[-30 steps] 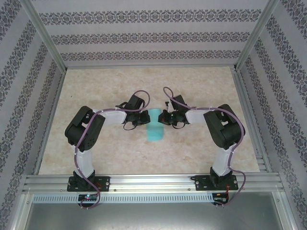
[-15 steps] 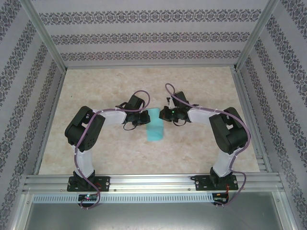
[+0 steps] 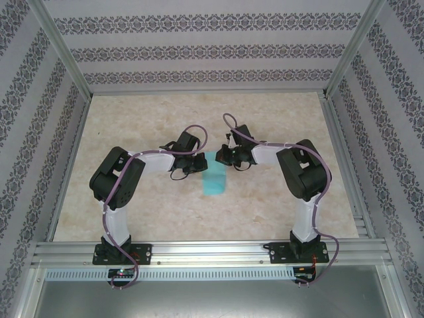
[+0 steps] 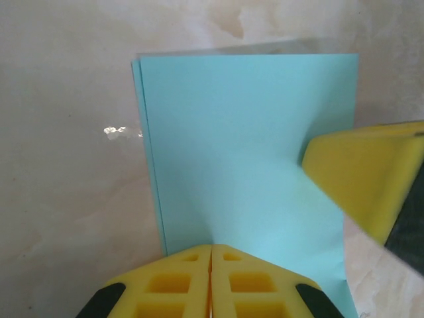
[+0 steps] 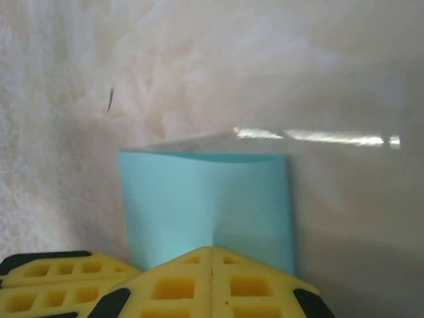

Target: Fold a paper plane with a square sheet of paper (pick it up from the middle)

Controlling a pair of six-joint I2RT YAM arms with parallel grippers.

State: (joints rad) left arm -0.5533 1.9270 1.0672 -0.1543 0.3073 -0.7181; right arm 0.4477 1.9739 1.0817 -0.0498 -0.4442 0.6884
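— While both arms reach to mid-table, where is the sheet of paper?
— Between the grippers, over the marbled table. It is doubled over, and two layers show along one edge.
— Left gripper?
— Fingers pressed together, the tips resting on top of the sheet.
— Right gripper?
— Likewise closed tight, over the sheet. The sheet's far edge bows slightly.

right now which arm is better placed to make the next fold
Right, probably: the left tool is shut, tips planted on the folded sheet of paper, seemingly pinning it; the right tool meets its edge.
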